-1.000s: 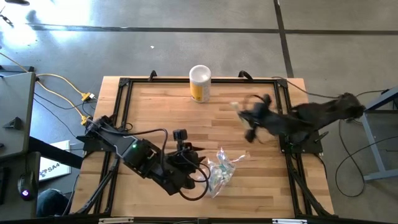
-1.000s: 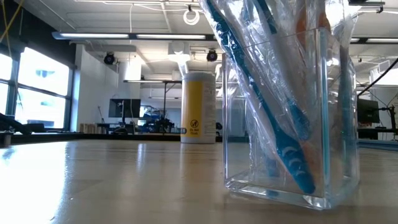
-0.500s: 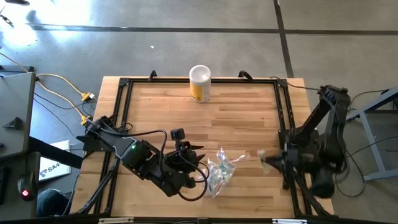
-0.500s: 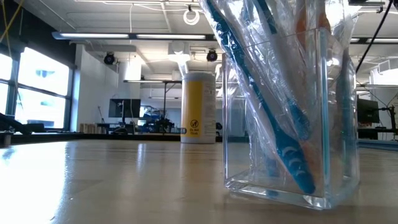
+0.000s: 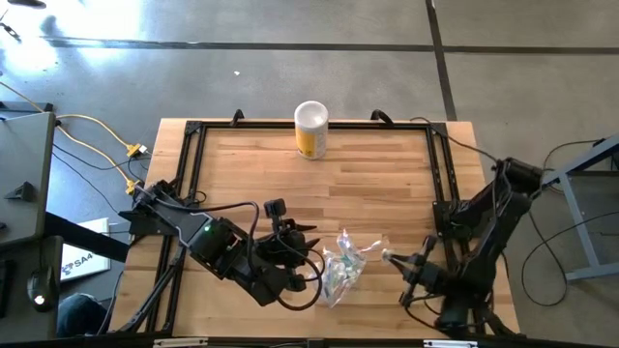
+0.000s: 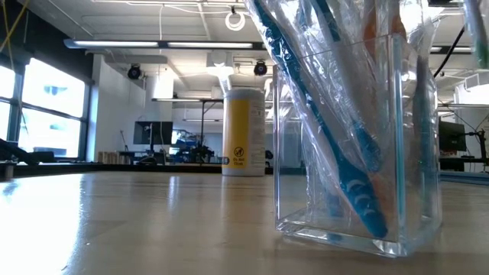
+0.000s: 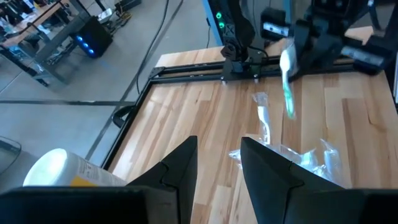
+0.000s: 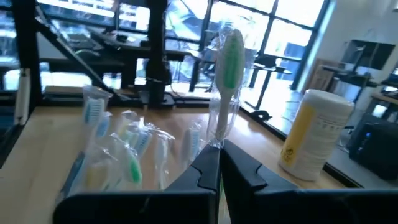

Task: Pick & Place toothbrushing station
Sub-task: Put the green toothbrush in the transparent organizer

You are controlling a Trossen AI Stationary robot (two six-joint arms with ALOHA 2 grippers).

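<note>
Left gripper high over the table's near-left part, fingers part open with nothing between them that the left wrist view shows. It sits well above the clear holder, on that holder's left. No finger touches the holder or its wrapping.

Holder stands upright, stuffed with a crinkly plastic bag and bagged toothbrushes, handles leaning up and out of the top. Yellow-and-white canister stands far from both grippers, at the table's back edge.

Right gripper at the near-right, fingers pinched shut on a wrapped green-headed toothbrush. Brush stands roughly upright from the fingertips in the right wrist view, head uppermost, long axis running away from the fingers.

Key relation: the holder lies to the right gripper's left, near but apart, with bare table between. The right arm carries the brush; the right gripper is the nearer to the holder. Judged: the brush must be brought over the holder's open top and lowered along its long axis among the leaning handles.

Change: a second earlier the right arm was reached toward the middle of the table, farther back; half a second ago its gripper was at the right rail. Now it has come nearer the holder. Left arm unchanged.
</note>
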